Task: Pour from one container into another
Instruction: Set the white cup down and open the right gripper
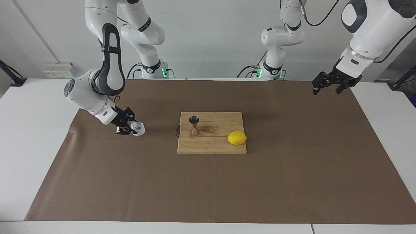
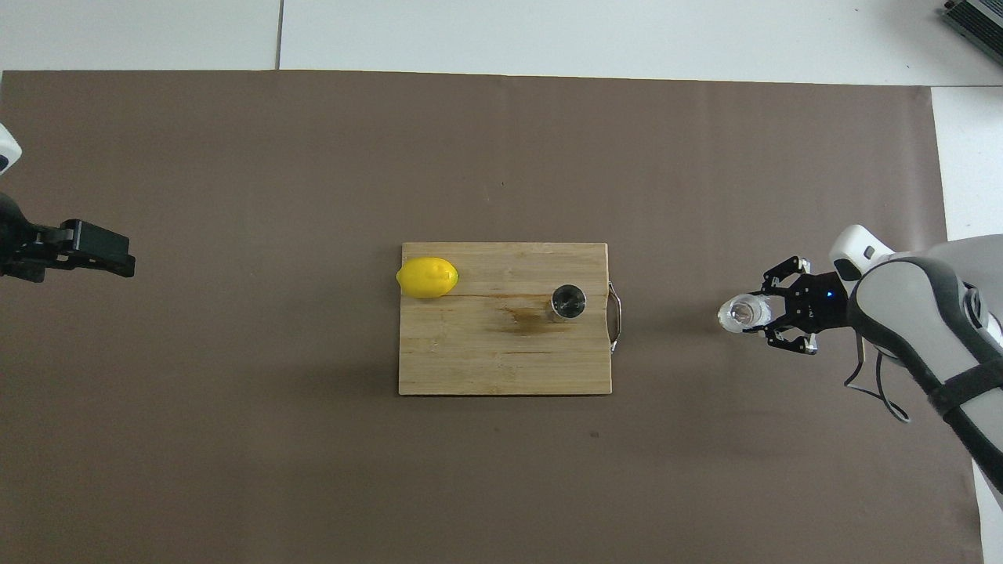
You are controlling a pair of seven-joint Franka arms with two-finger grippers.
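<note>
The left pincer (image 1: 331, 85) waits in the air over the desk's (image 1: 208, 195) left-arm end, its fingers apart. Mid-desk, the steel jigger (image 1: 194, 125) stands upright on the cutting board (image 1: 211, 144). Toward the right-arm edge, the right pincer (image 1: 130, 126) is clamped on the glass cup (image 1: 138, 128), low over the brown mat (image 1: 130, 169).

No readable text, labels, brands or numbers anywhere — a pale mark on the right arm's dark band (image 2: 952, 398), about 4 o'clock overhead, is illegible.
</note>
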